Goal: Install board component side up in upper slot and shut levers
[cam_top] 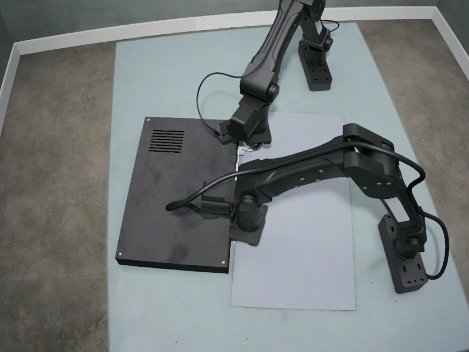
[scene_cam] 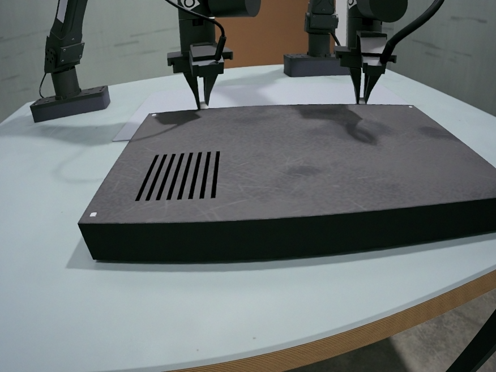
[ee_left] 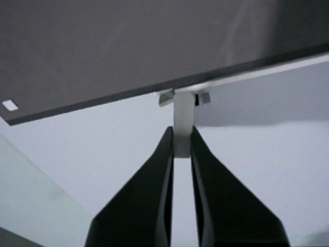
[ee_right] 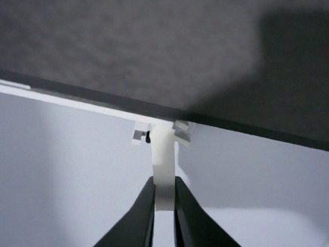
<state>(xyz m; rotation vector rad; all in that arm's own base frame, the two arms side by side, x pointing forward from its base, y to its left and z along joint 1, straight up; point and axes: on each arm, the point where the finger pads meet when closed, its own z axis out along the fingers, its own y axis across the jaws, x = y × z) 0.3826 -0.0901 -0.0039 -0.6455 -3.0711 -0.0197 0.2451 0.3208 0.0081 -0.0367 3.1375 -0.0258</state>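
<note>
Now you're likely shutting both levers (cam_top: 246, 148) (ee_left: 183, 112) (ee_right: 164, 152).
Left claw (cam_top: 248, 234) (scene_cam: 361, 102) (ee_left: 182, 134) and right claw (cam_top: 256, 144) (scene_cam: 202, 106) (ee_right: 164, 184) each clench one, enclosure (cam_top: 176, 191) (scene_cam: 269, 140) (ee_left: 113, 28) (ee_right: 132, 39) just beyond; finish squaring them to the panel (ee_left: 260, 74) (ee_right: 87, 108).

Left claw (scene_cam: 362, 102) (ee_left: 182, 129): fingers downward, narrowly parted, gripping. Right claw (scene_cam: 202, 105) (ee_right: 164, 179): likewise. Both arms: bent, reaching outward from their bases.

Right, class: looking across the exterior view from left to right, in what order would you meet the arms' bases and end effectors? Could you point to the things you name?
Right arm's base (cam_top: 320, 85) (scene_cam: 97, 98) → right end effector (cam_top: 256, 144) (scene_cam: 203, 105) (ee_right: 164, 180) → left arm's base (cam_top: 405, 285) (scene_cam: 298, 67) → left end effector (cam_top: 246, 236) (scene_cam: 362, 101) (ee_left: 182, 130)
</note>
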